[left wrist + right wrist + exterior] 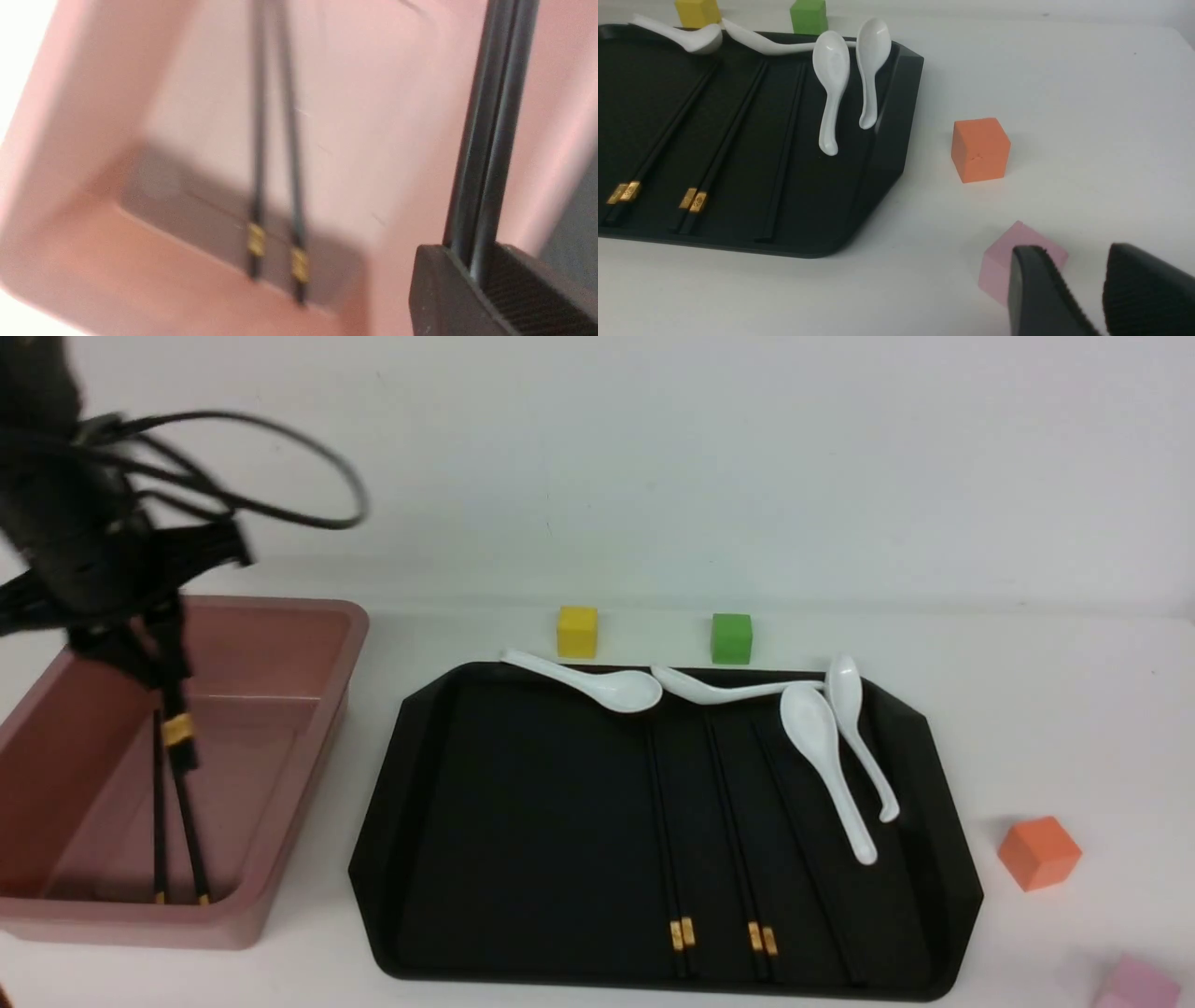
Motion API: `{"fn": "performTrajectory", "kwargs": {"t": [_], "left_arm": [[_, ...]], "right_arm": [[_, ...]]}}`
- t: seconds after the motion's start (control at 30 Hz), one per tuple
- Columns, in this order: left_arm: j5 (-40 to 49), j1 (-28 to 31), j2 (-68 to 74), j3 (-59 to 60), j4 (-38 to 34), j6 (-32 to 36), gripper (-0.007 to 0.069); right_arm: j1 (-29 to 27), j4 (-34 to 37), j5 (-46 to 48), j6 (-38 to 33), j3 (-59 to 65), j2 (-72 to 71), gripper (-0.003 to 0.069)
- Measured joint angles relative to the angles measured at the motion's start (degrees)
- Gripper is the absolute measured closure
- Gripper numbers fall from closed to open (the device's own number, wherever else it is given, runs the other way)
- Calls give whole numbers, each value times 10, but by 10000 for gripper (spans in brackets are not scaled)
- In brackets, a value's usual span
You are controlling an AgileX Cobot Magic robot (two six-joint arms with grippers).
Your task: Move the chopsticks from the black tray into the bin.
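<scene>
"Where are the chopsticks (pixel 177 728) just now?"

"One pair hangs clamped in the left gripper (pixel 472 261), over the bin (pixel 280 605) that sits just beside the black tray (pixel 523 803), on its left. A second pair (pixel 275 140) lies flat on the bin's floor."

"And on the tray?"

"Two pairs showing gold bands (pixel 681 859), plus one more dark stick or pair (pixel 784 154) nearer the spoons (pixel 826 756); I can't split it. There are four spoons, and four cubes (pixel 1038 851) outside the tray."

"The right gripper (pixel 1076 254)?"

"It's off the tray's near right corner, jaws a little apart, empty."

"Easy to grip?"

"Light, stiff and glossy, so slippery, I'd guess. Pinch both sticks together near mid-length, or they'll swivel."
</scene>
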Motion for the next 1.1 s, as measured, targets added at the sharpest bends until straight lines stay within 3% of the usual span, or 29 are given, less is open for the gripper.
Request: {"fn": "performTrajectory", "kwargs": {"t": [0.23,0.4,0.47,0.6,0.73,0.9,1.03,1.1], "left_arm": [[-27,30,51,5,10,0,512],[-35,30,70,7,9,14,445],[-36,30,70,7,6,49,379],[-30,30,54,7,-10,71,354],[-12,30,-2,7,-26,99,451],[26,30,-105,28,-63,169,637],[5,30,-193,92,-121,217,637],[-33,30,-273,163,-190,267,637]], "right_arm": [[0,0,0,0,0,0,419],[0,0,0,0,0,0,419],[0,0,0,0,0,0,419],[0,0,0,0,0,0,419],[0,0,0,0,0,0,419],[0,0,0,0,0,0,419],[0,0,0,-1,0,0,419],[0,0,0,-1,0,0,419]]}}
